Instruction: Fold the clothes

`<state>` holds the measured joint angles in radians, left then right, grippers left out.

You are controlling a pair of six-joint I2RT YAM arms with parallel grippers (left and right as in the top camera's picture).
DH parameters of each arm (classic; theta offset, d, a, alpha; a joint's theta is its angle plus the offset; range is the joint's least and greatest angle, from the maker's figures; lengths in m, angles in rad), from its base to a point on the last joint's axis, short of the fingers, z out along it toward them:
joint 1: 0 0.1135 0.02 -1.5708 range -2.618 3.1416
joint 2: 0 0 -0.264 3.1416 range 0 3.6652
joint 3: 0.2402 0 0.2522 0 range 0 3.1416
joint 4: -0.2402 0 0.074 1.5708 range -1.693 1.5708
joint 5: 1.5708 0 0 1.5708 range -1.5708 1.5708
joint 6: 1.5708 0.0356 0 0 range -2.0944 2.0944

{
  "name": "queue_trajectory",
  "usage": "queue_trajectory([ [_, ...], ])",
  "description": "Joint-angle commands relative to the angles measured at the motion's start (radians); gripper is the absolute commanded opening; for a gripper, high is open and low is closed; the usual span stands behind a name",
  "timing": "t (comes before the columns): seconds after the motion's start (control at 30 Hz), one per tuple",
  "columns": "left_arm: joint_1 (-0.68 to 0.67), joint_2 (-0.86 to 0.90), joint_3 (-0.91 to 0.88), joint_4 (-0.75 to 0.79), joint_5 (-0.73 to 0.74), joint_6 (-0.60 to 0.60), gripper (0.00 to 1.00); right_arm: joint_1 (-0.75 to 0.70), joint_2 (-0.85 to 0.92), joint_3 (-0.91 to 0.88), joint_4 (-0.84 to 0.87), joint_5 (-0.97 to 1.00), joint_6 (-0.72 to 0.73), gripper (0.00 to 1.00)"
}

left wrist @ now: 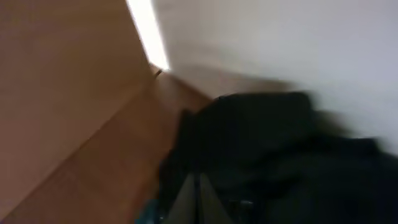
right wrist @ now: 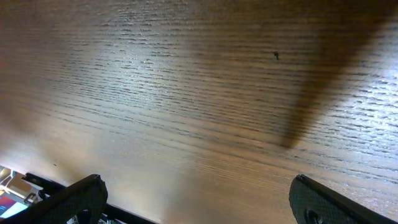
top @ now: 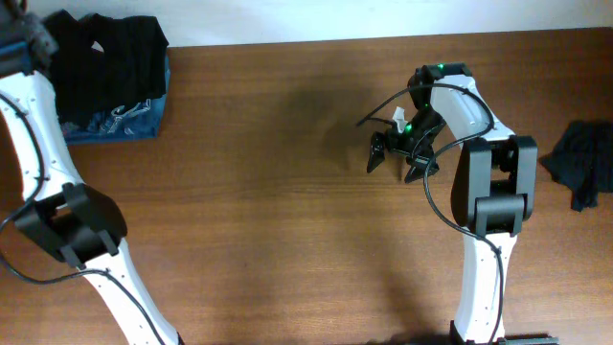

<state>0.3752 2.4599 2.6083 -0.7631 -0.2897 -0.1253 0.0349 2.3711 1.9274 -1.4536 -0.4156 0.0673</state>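
Black clothes (top: 105, 53), brown woodgrain table (top: 287, 192)

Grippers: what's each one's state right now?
Left gripper: closed, at the black clothes pile; whether it grips fabric cannot be told.
Right gripper: open, holding nothing, above the table.

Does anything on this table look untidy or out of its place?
Yes. A dark garment lies crumpled at the right edge of the table, far from the other clothing. In the far left corner, the black clothes sit bunched, not flat, on a folded blue cloth.
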Motion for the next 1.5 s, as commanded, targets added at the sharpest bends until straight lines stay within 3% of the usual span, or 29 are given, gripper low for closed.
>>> queue_trajectory([
  [0.0,0.028,0.098,-0.018,-0.009,0.018,-0.009,0.01,0.005,0.009,-0.005,0.002,0.008,-0.012,0.99],
  [0.43,0.035,0.307,-0.018,0.18,0.022,-0.009,0.02,0.005,0.009,-0.005,-0.013,0.009,-0.011,0.99],
  [1.0,-0.047,0.124,0.045,0.199,0.024,-0.001,0.05,0.005,0.009,-0.005,-0.013,0.009,-0.012,0.99],
  [1.47,-0.085,0.198,0.042,0.143,0.06,-0.002,0.05,0.005,0.009,-0.005,-0.012,0.009,-0.031,0.99],
])
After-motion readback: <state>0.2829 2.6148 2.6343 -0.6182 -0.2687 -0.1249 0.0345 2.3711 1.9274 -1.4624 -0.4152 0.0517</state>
